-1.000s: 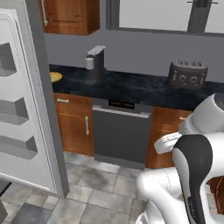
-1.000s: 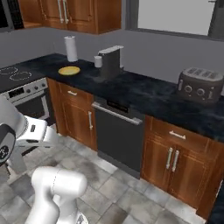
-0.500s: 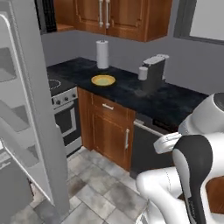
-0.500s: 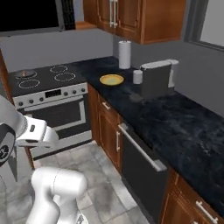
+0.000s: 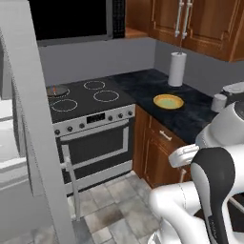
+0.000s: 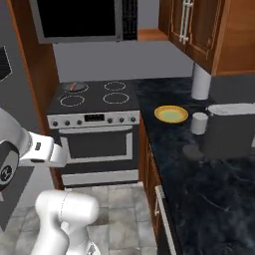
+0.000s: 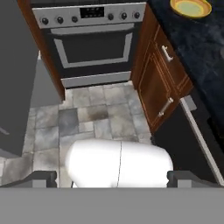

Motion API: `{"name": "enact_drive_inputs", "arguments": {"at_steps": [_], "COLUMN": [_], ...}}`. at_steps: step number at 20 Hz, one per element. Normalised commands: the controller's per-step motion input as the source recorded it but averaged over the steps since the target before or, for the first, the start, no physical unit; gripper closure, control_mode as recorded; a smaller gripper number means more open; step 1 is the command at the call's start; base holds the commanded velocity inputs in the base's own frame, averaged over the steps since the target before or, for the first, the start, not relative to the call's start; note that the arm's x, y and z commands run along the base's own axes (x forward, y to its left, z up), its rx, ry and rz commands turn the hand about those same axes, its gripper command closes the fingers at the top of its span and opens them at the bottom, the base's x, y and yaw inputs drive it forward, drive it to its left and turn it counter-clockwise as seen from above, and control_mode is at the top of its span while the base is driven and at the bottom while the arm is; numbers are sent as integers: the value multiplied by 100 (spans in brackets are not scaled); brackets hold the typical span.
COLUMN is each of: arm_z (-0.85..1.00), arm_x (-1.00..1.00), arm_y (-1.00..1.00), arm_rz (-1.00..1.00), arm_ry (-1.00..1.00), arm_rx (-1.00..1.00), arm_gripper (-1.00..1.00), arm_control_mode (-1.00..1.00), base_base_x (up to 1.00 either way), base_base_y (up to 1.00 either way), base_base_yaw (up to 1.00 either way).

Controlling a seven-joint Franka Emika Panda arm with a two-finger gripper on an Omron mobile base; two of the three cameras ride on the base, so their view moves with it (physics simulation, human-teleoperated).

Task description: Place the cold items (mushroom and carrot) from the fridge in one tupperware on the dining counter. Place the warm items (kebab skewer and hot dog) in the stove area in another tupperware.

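Your hand [image 7: 112, 177] hangs high over the tiled floor in front of the stove [image 5: 90, 119], its two dark fingertips [image 7: 41, 177] spread as wide as they go and nothing between them. It is carrying no food, so any trip you make from here starts empty.

None of the task's food or containers can be made out with certainty. On the stove's back-left burner lies a small reddish-brown thing [image 6: 74, 87] (possibly one of the warm items, but too small to tell which). Right of the stove, on the dark surface [image 6: 199, 174], sit a round yellow plate [image 6: 171, 114], a white paper towel roll [image 5: 177, 68] behind it, and a grey appliance [image 6: 230, 129] further right. The plate is not a tupperware, so don't treat it as a drop target.

The main risks, as I judge them:
- A tall grey panel [image 5: 38, 143] stands just left of the stove, probably the fridge's open door. Swing the arm or drive the base left and you could clip it.
- The stove's oven handle [image 7: 94, 30] and the wooden cabinet pulls [image 7: 166, 52] to the stove's right stick out well below the hand; a low sweep could catch them.
- Reaching for the burner item from this high pose means mostly a forward move, and the stove's front edge lies below the path.
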Motion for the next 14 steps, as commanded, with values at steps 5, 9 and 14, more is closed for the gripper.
{"name": "enact_drive_inputs", "arguments": {"at_steps": [5,9,14], "arm_z": [0,0,0], "arm_x": [0,0,0], "arm_y": [0,0,0], "arm_rz": [0,0,0], "arm_ry": [0,0,0], "arm_rx": [0,0,0], "arm_gripper": [-100,-100,-100], "arm_control_mode": [100,100,100], "base_base_x": [100,100,100], "base_base_y": [-31,-56,-30], "base_base_yaw": [54,47,26]}}
